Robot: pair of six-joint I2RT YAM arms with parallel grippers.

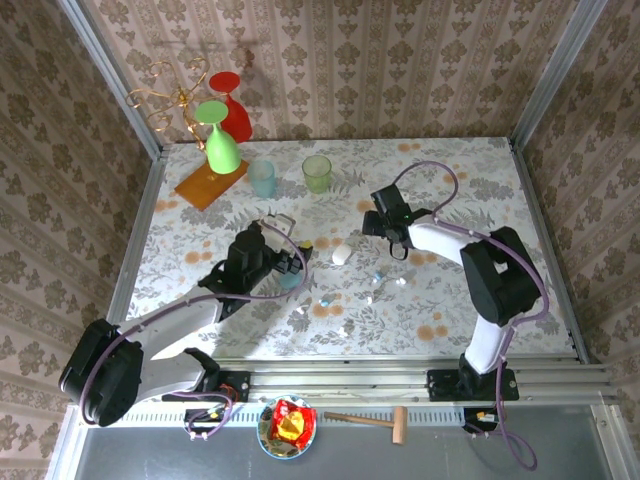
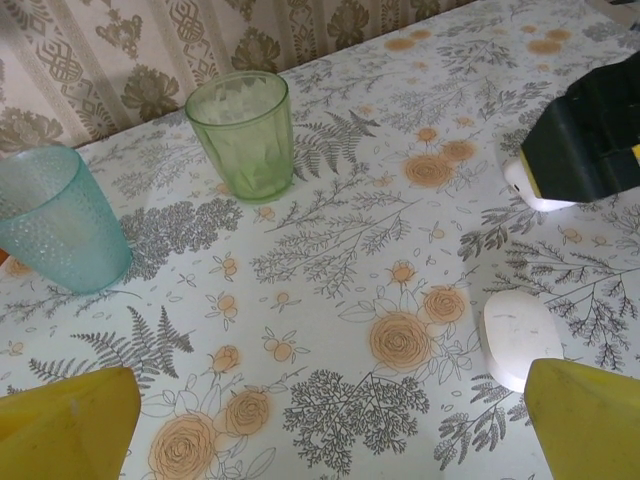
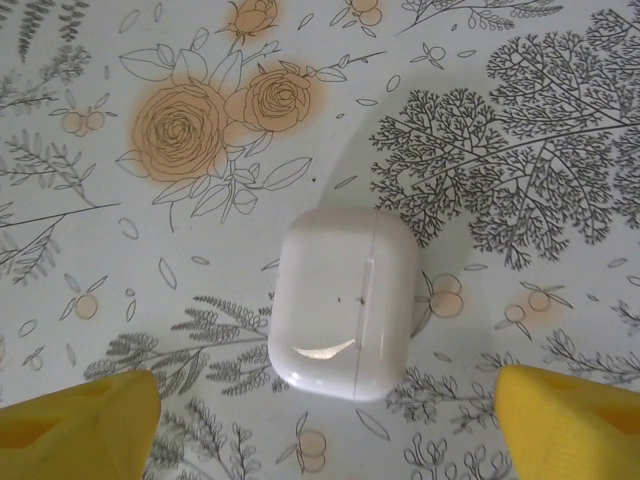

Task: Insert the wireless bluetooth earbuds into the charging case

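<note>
A white charging case [image 3: 343, 303] lies lid-shut on the flowered tablecloth, centred between the yellow fingers [image 3: 565, 415] of my right gripper [image 3: 320, 420], which is open with a gap on both sides. That gripper [image 1: 378, 228] hangs over the middle of the table. Another white case [image 1: 342, 254] lies to its left, just off the right fingertip [image 2: 585, 415] of my open, empty left gripper [image 2: 330, 420] [image 1: 292, 262]; it is the white case [image 2: 520, 335] in the left wrist view. Several tiny earbuds [image 1: 325, 300] lie scattered nearer the arms, some [image 1: 378, 277] below the right gripper.
A green cup [image 1: 317, 172] [image 2: 243, 135] and a blue cup [image 1: 263, 178] [image 2: 55, 230] stand at the back. An upturned green glass [image 1: 222, 140] hanging above an orange board [image 1: 210, 183], a red glass [image 1: 232, 105] and a gold rack [image 1: 170, 95] fill the far-left corner. Patterned walls enclose three sides.
</note>
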